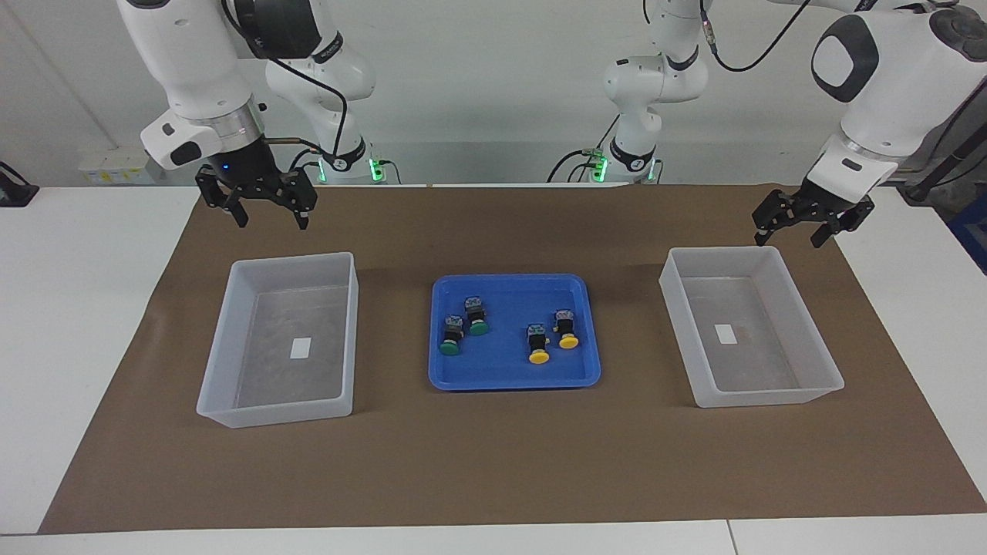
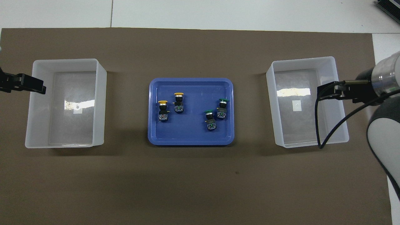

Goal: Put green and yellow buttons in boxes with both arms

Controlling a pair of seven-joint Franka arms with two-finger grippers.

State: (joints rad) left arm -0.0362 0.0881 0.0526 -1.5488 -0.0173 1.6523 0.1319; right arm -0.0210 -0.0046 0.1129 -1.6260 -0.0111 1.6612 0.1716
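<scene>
Four buttons lie in one blue tray (image 1: 578,370) at mid-desk: two green buttons (image 1: 449,335) (image 1: 476,316) toward the right arm's end, two yellow buttons (image 1: 538,344) (image 1: 567,328) toward the left arm's end. Two boxes flank the tray, one box (image 1: 231,339) under the right arm's reach, the other box (image 1: 810,339) at the left arm's end; each holds only one white label. The right hand (image 1: 266,212) hangs with fingers apart over the brown mat (image 1: 493,462), above its box's near end. The left hand (image 1: 794,229) hangs likewise, fingers apart, above the other box's near corner. Both hands hold nothing and are well apart from the buttons.
</scene>
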